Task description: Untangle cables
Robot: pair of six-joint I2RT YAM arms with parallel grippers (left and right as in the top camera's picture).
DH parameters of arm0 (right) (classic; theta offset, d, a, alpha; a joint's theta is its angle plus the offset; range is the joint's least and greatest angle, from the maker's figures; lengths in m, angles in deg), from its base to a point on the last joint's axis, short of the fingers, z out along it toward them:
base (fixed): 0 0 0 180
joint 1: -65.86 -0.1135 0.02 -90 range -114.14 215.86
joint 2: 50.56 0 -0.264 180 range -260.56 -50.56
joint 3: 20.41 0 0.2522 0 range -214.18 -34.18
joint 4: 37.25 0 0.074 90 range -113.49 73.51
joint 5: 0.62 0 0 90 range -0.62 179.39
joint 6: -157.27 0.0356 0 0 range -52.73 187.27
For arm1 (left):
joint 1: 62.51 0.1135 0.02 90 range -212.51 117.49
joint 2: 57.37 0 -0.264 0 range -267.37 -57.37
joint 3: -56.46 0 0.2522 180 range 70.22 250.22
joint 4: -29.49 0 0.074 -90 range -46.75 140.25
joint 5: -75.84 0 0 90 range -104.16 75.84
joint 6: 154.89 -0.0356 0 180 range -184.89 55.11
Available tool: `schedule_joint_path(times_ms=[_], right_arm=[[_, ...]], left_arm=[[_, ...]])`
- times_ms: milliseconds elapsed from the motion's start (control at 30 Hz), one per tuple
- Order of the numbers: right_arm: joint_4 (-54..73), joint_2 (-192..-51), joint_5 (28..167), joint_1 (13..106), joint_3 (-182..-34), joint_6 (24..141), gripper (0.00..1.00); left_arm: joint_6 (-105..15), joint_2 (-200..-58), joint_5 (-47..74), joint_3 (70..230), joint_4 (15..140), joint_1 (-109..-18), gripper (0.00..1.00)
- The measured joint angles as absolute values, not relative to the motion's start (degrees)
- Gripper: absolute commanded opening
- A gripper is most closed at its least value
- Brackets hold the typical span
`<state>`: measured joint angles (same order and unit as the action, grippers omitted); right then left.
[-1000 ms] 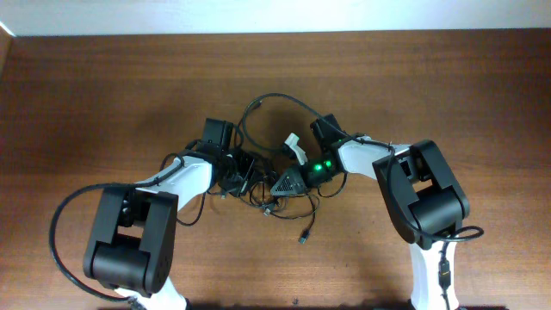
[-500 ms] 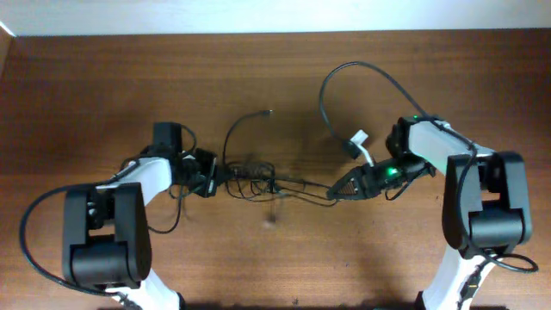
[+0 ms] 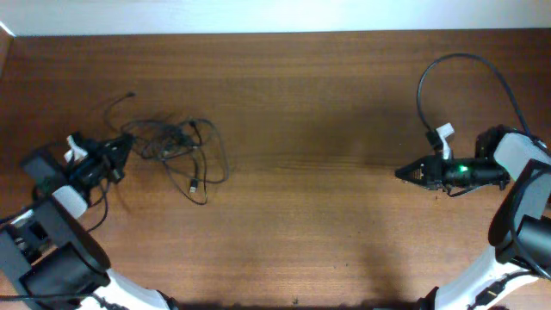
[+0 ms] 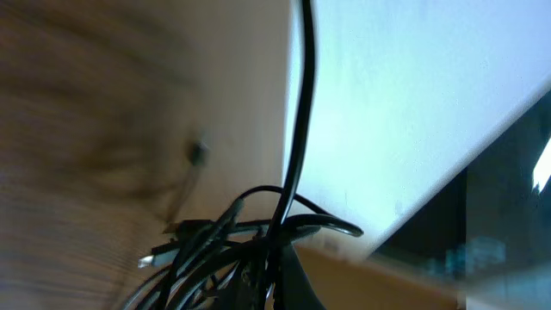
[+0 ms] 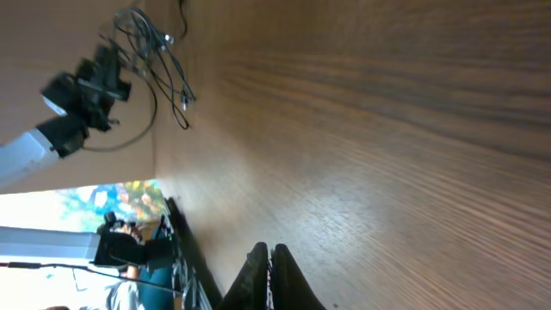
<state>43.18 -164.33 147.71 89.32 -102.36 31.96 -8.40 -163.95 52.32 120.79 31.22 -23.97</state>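
**Overhead:** The cable tangle (image 3: pixel 172 142) lies at the far left of the table (image 3: pixel 301 95). Its left end is gathered at the left fingers (image 3: pixel 112 155), which appear clamped on it. The knot runs roughly along the table's width toward the centre, and a loop with a plug end (image 3: pixel 196 184) trails toward the robot's side. The right fingers (image 3: pixel 411 173) are pressed together at the far right. Their tips aim across bare wood at the tangle, well apart from it, and no cable shows between them.

**Left wrist:** In a blurred frame, the cable tangle (image 4: pixel 228 241) bunches against the left fingers (image 4: pixel 297 277) at the bottom edge. A single strand (image 4: pixel 299 112) runs straight up out of view. The contact itself is partly hidden, but the bunching suggests a closed grip on the cables.

**Right wrist:** The right fingers (image 5: pixel 258 271) are together and hold nothing visible. The cable tangle (image 5: pixel 151 43) is small in the far corner, beside the left arm (image 5: pixel 69 103).

The left arm is by far the nearer. The next pull would likely call for the right fingers to cross the table, part, and take a strand at the tangle's centre-side end. They would then draw it along that long axis.
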Motion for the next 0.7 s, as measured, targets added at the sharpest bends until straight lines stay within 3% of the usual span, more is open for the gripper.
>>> schedule_joint_path(times_ms=[100, 233, 367, 600, 667, 700], right_arm=[[43.5, -164.3, 146.8, 84.7, -102.4, 33.6, 0.04], [47.0, -160.1, 145.1, 80.3, -102.3, 36.0, 0.04], [46.7, -149.8, 146.5, 76.2, -102.2, 41.7, 0.21], [46.6, -142.9, 141.8, 62.7, -102.2, 56.6, 0.3], [51.6, -136.2, 135.0, 62.3, -102.2, 59.7, 0.49], [53.1, -132.4, 132.7, 62.3, -102.2, 60.3, 0.52]], left_arm=[[-9.8, -160.2, 55.2, 120.5, 22.8, -32.6, 0.0], [-10.9, -145.7, 50.2, 120.5, 15.6, -54.2, 0.0], [-11.2, -137.4, 37.3, 120.5, 21.1, -66.8, 0.0], [-11.4, -130.3, 14.2, 120.6, 42.5, -75.2, 0.0], [-12.5, -128.6, 11.4, 120.6, 45.6, -75.2, 0.0], [-13.0, -127.8, 10.5, 120.6, 46.7, -75.2, 0.0]])
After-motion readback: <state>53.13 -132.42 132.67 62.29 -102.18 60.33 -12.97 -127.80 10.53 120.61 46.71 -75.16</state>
